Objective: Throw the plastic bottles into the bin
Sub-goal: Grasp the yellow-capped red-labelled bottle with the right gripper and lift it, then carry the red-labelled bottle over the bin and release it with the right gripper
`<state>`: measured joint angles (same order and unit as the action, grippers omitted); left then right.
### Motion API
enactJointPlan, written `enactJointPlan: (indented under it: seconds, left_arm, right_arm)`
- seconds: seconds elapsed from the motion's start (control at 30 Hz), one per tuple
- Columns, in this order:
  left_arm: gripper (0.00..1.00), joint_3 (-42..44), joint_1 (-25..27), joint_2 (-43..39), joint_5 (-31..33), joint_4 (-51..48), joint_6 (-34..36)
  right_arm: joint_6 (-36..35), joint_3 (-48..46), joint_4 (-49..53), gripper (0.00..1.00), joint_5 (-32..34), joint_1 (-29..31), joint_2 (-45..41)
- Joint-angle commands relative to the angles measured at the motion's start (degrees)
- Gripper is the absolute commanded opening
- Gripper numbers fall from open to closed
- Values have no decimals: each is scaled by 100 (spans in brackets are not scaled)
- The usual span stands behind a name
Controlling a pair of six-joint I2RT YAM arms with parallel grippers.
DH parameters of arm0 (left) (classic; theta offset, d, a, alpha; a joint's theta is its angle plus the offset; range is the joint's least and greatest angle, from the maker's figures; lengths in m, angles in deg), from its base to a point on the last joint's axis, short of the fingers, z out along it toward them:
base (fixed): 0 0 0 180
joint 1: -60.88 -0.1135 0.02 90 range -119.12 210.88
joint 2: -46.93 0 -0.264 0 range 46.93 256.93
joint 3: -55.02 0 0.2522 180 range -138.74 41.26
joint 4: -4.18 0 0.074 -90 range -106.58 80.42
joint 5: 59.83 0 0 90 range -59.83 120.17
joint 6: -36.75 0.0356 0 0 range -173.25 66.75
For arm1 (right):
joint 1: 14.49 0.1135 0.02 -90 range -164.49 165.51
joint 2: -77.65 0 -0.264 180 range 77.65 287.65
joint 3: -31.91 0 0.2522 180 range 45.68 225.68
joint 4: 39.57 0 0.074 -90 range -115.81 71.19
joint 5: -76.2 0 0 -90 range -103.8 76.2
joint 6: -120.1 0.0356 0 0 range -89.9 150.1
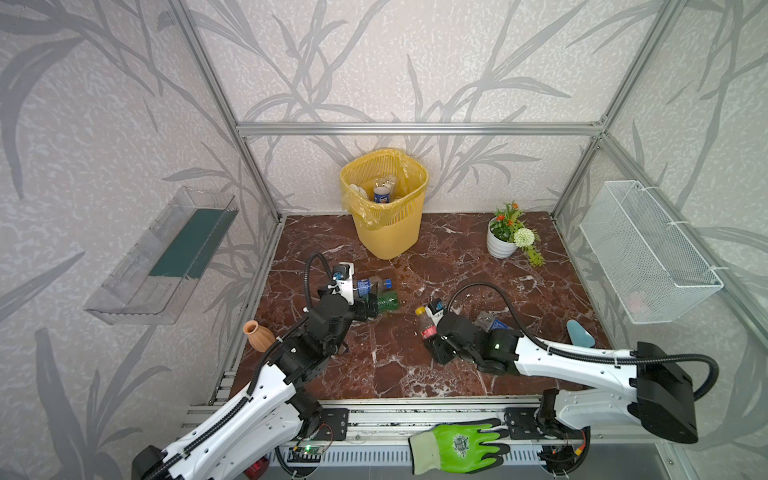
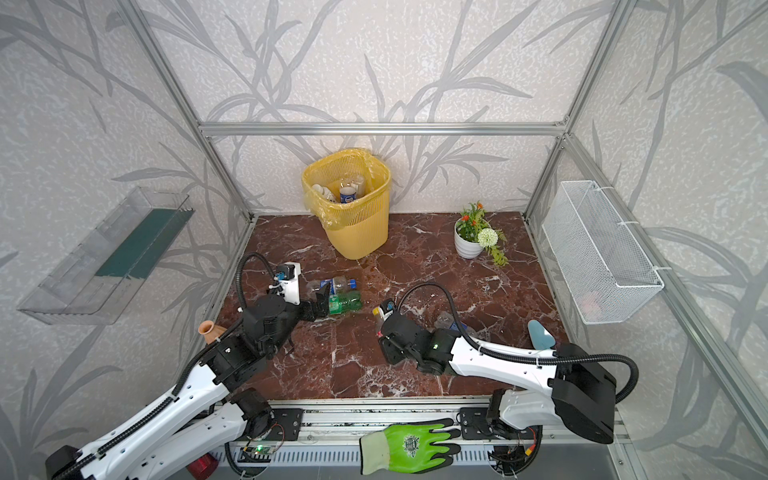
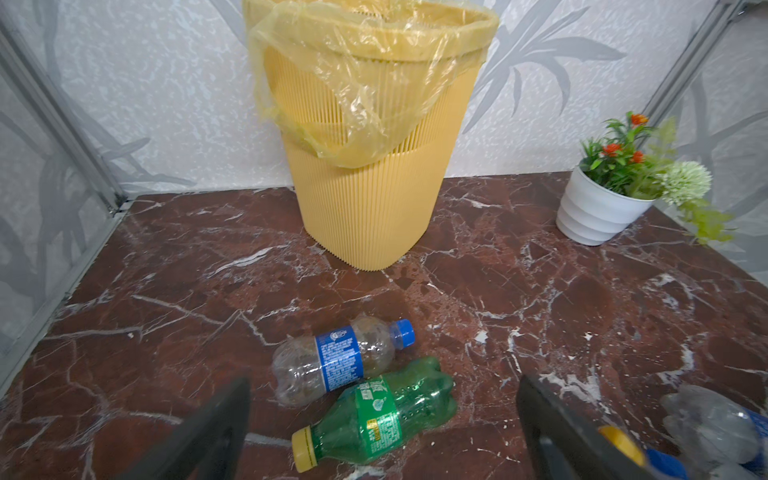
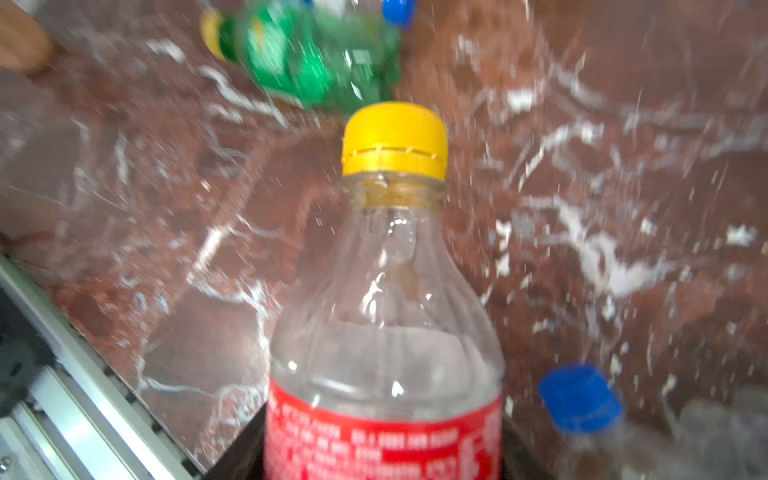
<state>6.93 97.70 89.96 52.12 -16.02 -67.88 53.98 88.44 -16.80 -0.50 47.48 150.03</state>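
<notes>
The yellow ribbed bin [image 1: 386, 232] with its bag stands at the back wall, and bottles [image 1: 381, 193] lie inside it. A green bottle [image 3: 374, 415] and a clear blue-label bottle [image 3: 336, 361] lie side by side on the marble floor. My left gripper [image 3: 384, 399] is open well above them. My right gripper [image 4: 384, 449] is shut on a clear red-label bottle [image 4: 386, 316] with a yellow cap [image 1: 420, 311] pointing away from the wrist. A crushed blue-capped bottle [image 1: 490, 322] lies beside the right wrist.
A white flower pot [image 1: 505, 239] stands at the back right and a terracotta vase [image 1: 257, 334] at the left edge. A wire basket [image 1: 648, 253] hangs on the right wall, a clear shelf [image 1: 162, 257] on the left. A green glove [image 1: 457, 444] lies on the front rail.
</notes>
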Motion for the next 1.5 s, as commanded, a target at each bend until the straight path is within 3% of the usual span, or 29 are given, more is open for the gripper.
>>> enactJointPlan:
  seconds: [0.0, 0.3, 0.53, 0.63, 0.73, 0.8, 0.87, 0.9, 0.97, 1.07, 1.13, 1.33, 1.47]
  left_arm:
    - [99, -12, -188, 131, 267, -356, -414]
    - [99, 65, -447, 327, 41, -307, -576]
    - [99, -9, -464, 438, -179, -520, -426]
    - [99, -97, -480, 579, -191, -598, -434]
    - [99, -187, -499, 773, -270, -613, -446]
    - [99, -285, -531, 901, -316, -655, -452]
    - [99, -371, -544, 976, -370, -741, -431]
    - [99, -418, -545, 984, -370, -778, -422]
    - [99, -443, -551, 944, -393, -825, -388]
    - [99, -407, -555, 803, -420, -792, -309]
    - [99, -345, -560, 703, -410, -723, -277]
    - [99, -286, -557, 704, -544, -551, -247]
    - [99, -306, -553, 802, -627, -516, -271]
  right_arm:
    - [-1096, 332, -1447, 61, 237, -217, -317]
    - [-2222, 1353, -2962, 60, -706, -1565, -353]
    - [-2255, 2922, -3731, 60, -1437, -2170, 862]
    - [-1964, 4633, -3219, 61, -1839, -2380, 2212]
    - [-1801, 7640, -1545, 65, -2174, -2521, 4290]
    - [-1949, 10725, 296, 77, -2225, -2576, 6108]
    - [-1952, 13731, 1432, 85, -1891, -2652, 7827]
    - [-1731, 13555, 1137, 88, -1953, -2767, 7777]
    - [-1436, 12049, 453, 91, -1893, -2919, 7068]
    - [-1744, 9956, -657, 100, -1634, -2913, 5767]
    - [-1812, 8899, -1291, 99, -1633, -2905, 5062]
    - [-2182, 6725, -2408, 99, -1576, -2805, 3484]
    - [-2329, 6002, -2427, 99, -1449, -2811, 2842]
